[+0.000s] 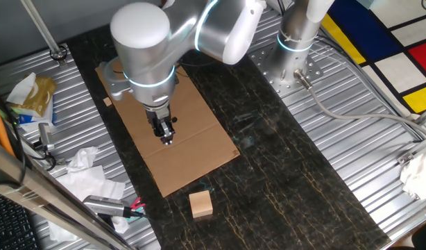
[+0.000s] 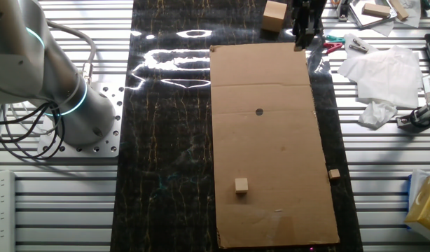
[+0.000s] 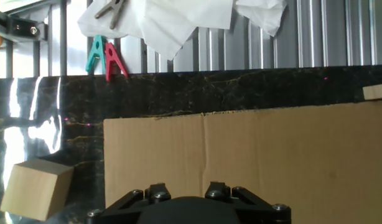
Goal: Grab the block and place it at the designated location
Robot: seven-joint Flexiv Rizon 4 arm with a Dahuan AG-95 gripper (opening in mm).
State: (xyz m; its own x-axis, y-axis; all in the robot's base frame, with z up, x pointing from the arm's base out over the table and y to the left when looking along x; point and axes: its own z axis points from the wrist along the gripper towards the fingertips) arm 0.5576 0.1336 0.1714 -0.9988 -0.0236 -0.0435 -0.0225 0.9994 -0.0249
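The block (image 1: 200,204) is a pale wooden cube on the dark mat, just off the cardboard sheet's (image 1: 192,149) near corner. In the other fixed view the block (image 2: 274,15) sits beyond the sheet's far edge, and the designated location (image 2: 259,111) is a small black dot on the sheet. My gripper (image 1: 166,137) hangs over the cardboard near that edge, apart from the block. In the hand view the block (image 3: 35,190) lies low at the left. The gripper (image 3: 188,190) shows two fingertips (image 3: 160,190) standing apart with nothing between them.
A much smaller tan cube (image 2: 241,185) rests on the cardboard, and a tiny tan chip (image 2: 333,173) lies beside its edge. White tissue (image 2: 379,73), clothespins (image 3: 107,57) and tools clutter the metal table past the mat. The arm's base (image 2: 75,112) stands opposite.
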